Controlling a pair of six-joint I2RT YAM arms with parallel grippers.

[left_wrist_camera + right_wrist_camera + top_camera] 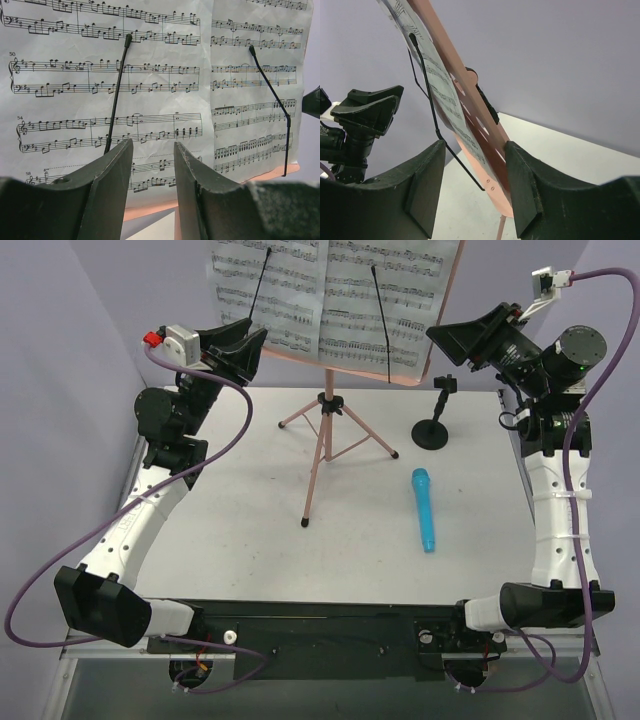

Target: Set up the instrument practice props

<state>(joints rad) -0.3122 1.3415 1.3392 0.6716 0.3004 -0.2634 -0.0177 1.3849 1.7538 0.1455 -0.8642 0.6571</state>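
You have the pink music stand (318,455) upright on its thin tripod legs at the back middle of the white table (220,510), its desk tilted toward the arms. Two sheet-music pages sit side by side on it, the left page (285,285) and the right page (400,290), each crossed by a thin black wire retainer (259,285). Your left gripper (258,340) is raised at the desk's lower left corner. In its wrist view the jaws stand apart with a clear gap and nothing between them, and the printed staves of both pages fill the background just beyond the fingertips. Your right gripper (436,335) is raised at the desk's right edge. Its jaws are spread too, and its wrist view looks along the edge-on pink panel, which shows in the gap between the fingers. You cannot tell from these views whether either finger touches the panel. The short black mic stand (432,428) is upright on its round base to the right of the tripod. The bright blue microphone (424,508) lies flat on the table nearer the arms, apart from that stand.
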